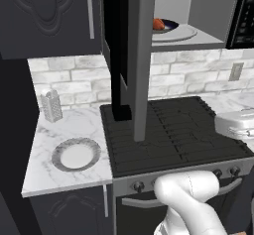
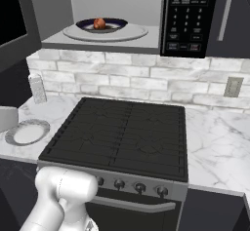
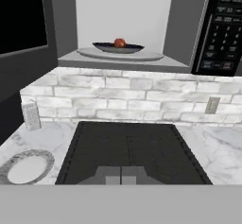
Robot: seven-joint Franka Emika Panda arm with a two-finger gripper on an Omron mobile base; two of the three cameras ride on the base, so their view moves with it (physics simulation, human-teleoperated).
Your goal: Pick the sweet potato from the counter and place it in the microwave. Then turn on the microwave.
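The sweet potato [image 1: 158,24] [image 2: 99,23] [image 3: 120,43] lies in a dark bowl [image 2: 113,26] on the round pale plate [image 2: 136,32] inside the microwave [image 2: 117,1]. The microwave's door [image 1: 141,55] [image 3: 23,20] stands swung wide open to the left, and its black button panel [image 2: 188,15] [image 3: 222,29] is on the right. My gripper [image 3: 121,175] is shut with nothing in it, held up in front of the stove, at about the height of the microwave's floor and short of it. The marble counter [image 1: 69,127] [image 2: 215,137] flanks the stove.
A black ridged stovetop [image 1: 173,130] [image 2: 122,137] sits under the microwave. On the left counter are an empty patterned plate [image 1: 76,155] [image 2: 27,131] [image 3: 24,167] and a small grater [image 1: 51,105] [image 2: 37,88]. My white gripper hand shows at the right edge of the left base view.
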